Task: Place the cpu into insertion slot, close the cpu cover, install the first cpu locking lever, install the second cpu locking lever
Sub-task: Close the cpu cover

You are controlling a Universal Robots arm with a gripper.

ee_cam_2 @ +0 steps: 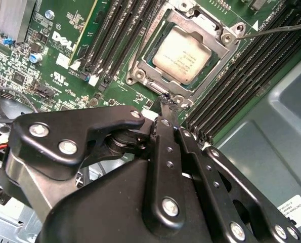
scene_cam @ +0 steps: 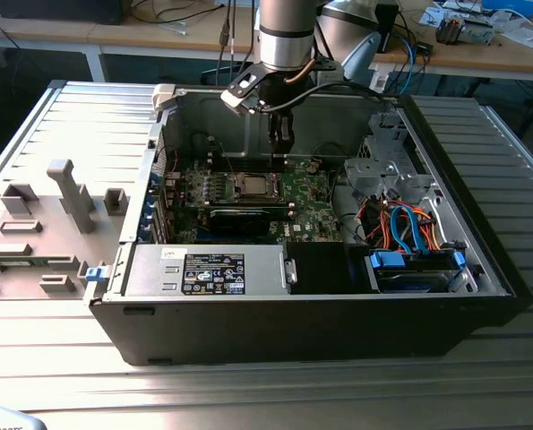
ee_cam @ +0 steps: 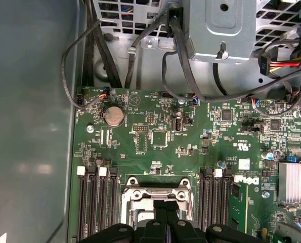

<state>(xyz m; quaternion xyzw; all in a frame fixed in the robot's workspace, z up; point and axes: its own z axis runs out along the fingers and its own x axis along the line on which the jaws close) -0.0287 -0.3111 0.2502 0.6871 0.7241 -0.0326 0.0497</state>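
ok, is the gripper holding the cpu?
No, in the second wrist view the cpu lies seated in the insertion slot, clear of the gripper.

The motherboard (ee_cam_2: 54, 76) bears white lettering (ee_cam_2: 64, 41); the power supply (scene_cam: 266, 267) carries a black label (scene_cam: 214, 273).

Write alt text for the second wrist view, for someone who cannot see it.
The black tool, tips closed together, points at the edge of the metal cpu cover, which lies shut around the silver cpu. Long dark memory slots flank it on the green motherboard.
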